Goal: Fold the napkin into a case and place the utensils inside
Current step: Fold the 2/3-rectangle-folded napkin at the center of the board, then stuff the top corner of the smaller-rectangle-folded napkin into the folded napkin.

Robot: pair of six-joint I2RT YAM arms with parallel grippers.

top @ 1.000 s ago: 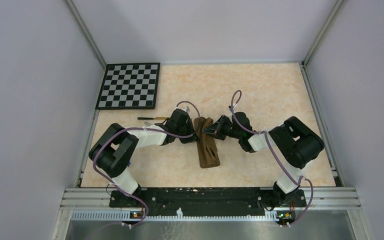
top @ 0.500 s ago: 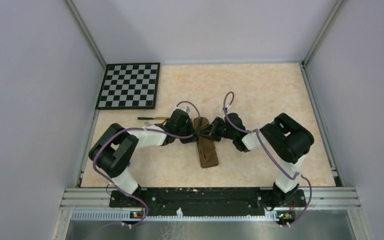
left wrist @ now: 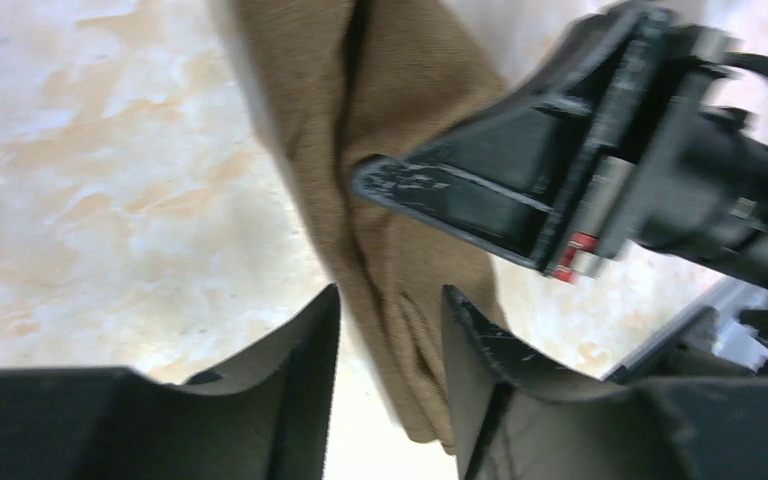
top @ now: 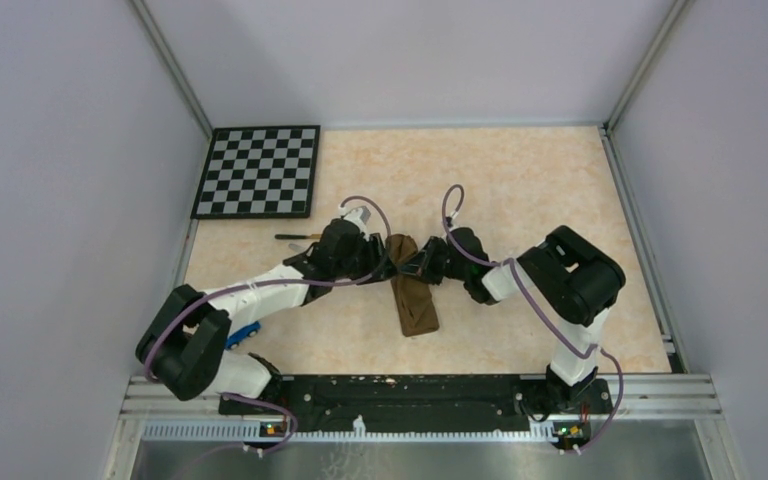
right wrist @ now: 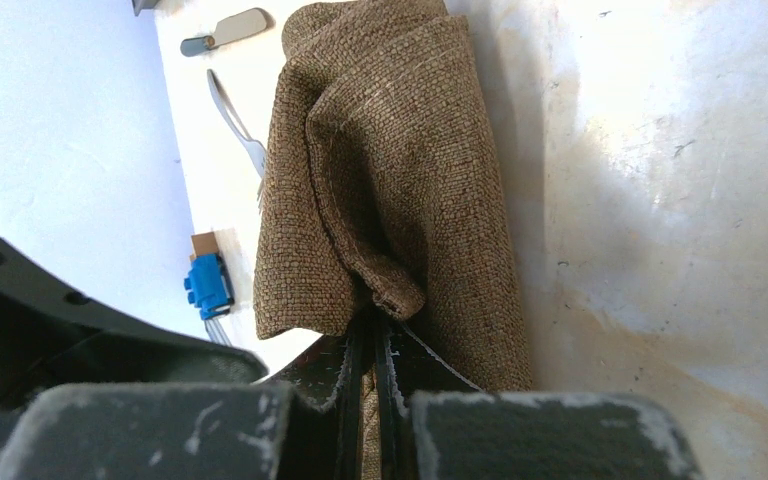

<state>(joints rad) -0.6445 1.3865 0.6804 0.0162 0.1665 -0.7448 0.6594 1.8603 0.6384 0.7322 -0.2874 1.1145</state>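
The napkin (top: 415, 292) lies mid-table as a long narrow brown folded strip, running near to far. My right gripper (right wrist: 372, 325) is shut on a fold at the strip's edge (right wrist: 390, 180), and cloth shows between its jaws. My left gripper (left wrist: 390, 300) stands open at the strip's other side, with the cloth (left wrist: 400, 120) lying past its fingertips and the right gripper (left wrist: 480, 190) facing it. In the top view the two grippers, left (top: 385, 268) and right (top: 407, 265), meet at the strip's far half. The knife (top: 300, 237) lies left of them. A grey fork-like utensil (right wrist: 238, 120) lies beside the knife blade (right wrist: 242, 22).
A black-and-white checkerboard (top: 258, 171) sits at the far left corner. A small blue toy car (top: 243, 333) lies by the left arm's elbow, and the car (right wrist: 208, 285) also shows in the right wrist view. Grey walls close in both sides, and a metal rail (top: 420, 385) runs along the near edge.
My right gripper lowered the napkin's edge. My left gripper opened and let go of the cloth, and its elbow swung down to the near left, uncovering the blue car.
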